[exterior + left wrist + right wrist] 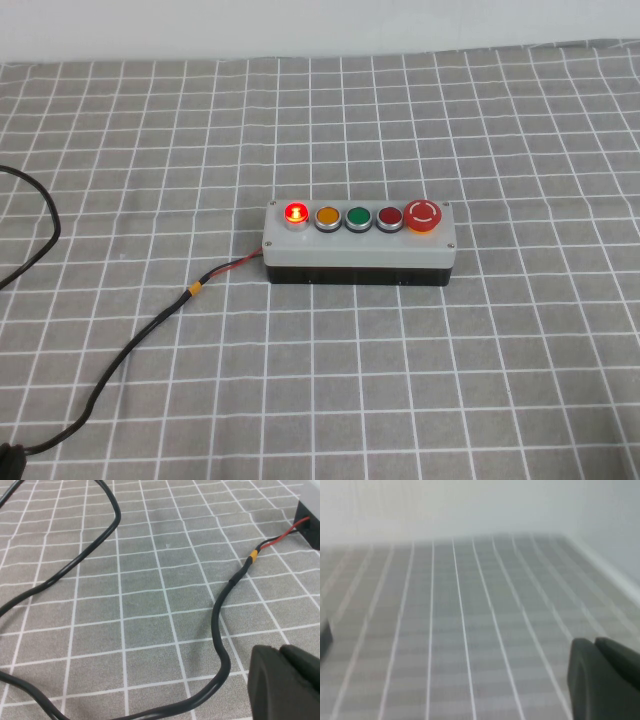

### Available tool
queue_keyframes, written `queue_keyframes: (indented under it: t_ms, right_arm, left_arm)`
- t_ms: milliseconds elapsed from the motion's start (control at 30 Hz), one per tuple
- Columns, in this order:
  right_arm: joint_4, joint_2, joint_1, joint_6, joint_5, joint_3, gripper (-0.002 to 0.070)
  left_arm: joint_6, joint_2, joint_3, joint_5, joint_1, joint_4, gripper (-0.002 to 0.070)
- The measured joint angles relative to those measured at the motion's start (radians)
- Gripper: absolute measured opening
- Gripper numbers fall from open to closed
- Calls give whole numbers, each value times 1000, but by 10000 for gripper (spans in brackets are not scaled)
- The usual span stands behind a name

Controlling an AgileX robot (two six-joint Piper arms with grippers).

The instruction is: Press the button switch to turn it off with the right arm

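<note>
The button switch (296, 213) is small, round and lit bright red, at the left end of the row on the grey-topped black box (360, 247) in the middle of the table. Only the tip of my left gripper shows in the high view. My right gripper (595, 641) shows only in the right wrist view, shut and empty, low over the checked cloth with the button out of sight. My left gripper (280, 649) is shut and empty, near the box's black cable (220, 630); a corner of the box (311, 522) shows in that view.
On the box, after the lit button, come an orange (328, 215), a green (358, 216), a dark red flat button (389, 216) and a big red mushroom button (423, 215). The cable (150, 330) runs left and forward. A white wall (320, 25) borders the far edge.
</note>
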Motion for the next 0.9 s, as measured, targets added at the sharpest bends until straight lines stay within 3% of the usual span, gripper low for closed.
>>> queue_keyframes:
  t_ms: [200, 500, 600, 900]
  right_arm:
    - [0, 0, 0, 0, -260, 0, -16]
    - [-2, -5, 0, 54, -852, -9, -16]
    - [-34, -7, 0, 120, -831, -88, -16]
    - [-124, 101, 0, 313, -441, -501, -16]
  left_arm:
    - [0, 0, 0, 0, 0, 0, -3]
    - [0, 0, 0, 0, 0, 0, -3]
    - [0, 0, 0, 0, 0, 0, -3]
    - [0, 0, 0, 0, 0, 0, -3]
